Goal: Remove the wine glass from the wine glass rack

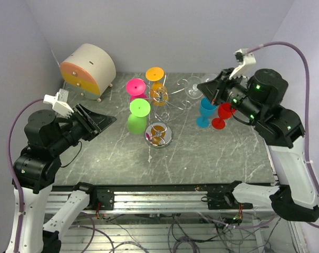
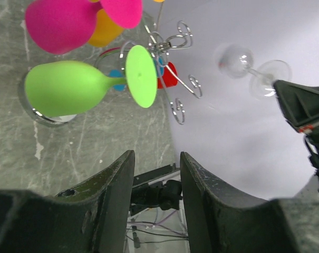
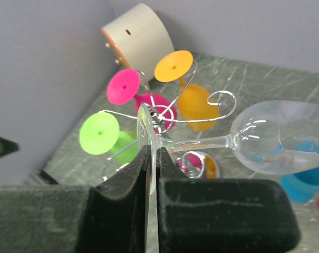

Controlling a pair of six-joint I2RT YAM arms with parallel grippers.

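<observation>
The wine glass rack (image 1: 158, 135) is a silver wire stand on a shiny round base at mid-table, with green (image 1: 138, 115), pink (image 1: 136, 87) and orange (image 1: 156, 84) glasses hanging from its arms. My right gripper (image 3: 153, 150) is shut on the round foot of a clear wine glass (image 3: 278, 138), which lies sideways in the air. In the left wrist view the clear wine glass (image 2: 238, 59) hangs apart from the rack's curled hooks (image 2: 194, 86). My left gripper (image 2: 156, 155) stands open and empty, left of the rack and facing the green glass (image 2: 69, 87).
A blue glass (image 1: 205, 112) and a red glass (image 1: 222, 115) stand on the table under the right arm. A beige round box with an orange front (image 1: 88, 68) sits at the back left. Walls close the back and both sides.
</observation>
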